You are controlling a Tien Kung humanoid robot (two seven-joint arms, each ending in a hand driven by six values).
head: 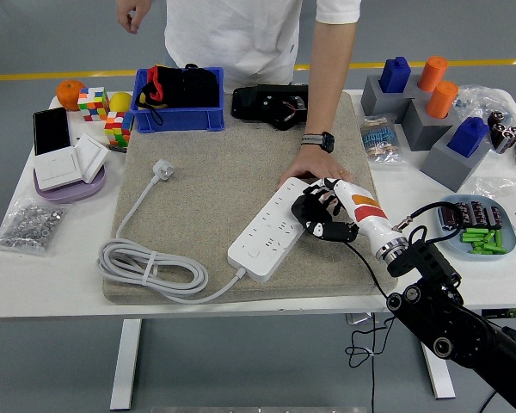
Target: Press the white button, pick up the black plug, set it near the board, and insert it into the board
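A white power strip (271,232) lies diagonally on the beige mat (206,181), with its white button (254,252) near the lower left end. My right hand (324,217) sits at the strip's upper right end, black fingers curled around the black plug, which they mostly hide. A thin black cable (364,267) runs from the hand over the table's front edge. A person's hand (308,166) rests flat on the mat just behind my hand, touching the strip's far end. My left arm is out of view.
The strip's white cord (150,262) coils at the mat's left, ending in a white plug (162,167). A blue bin (179,98) and black device (271,105) stand behind. Grey blocks (430,120) and a blue plate (482,232) are at right, cubes (95,103) and switches (69,163) at left.
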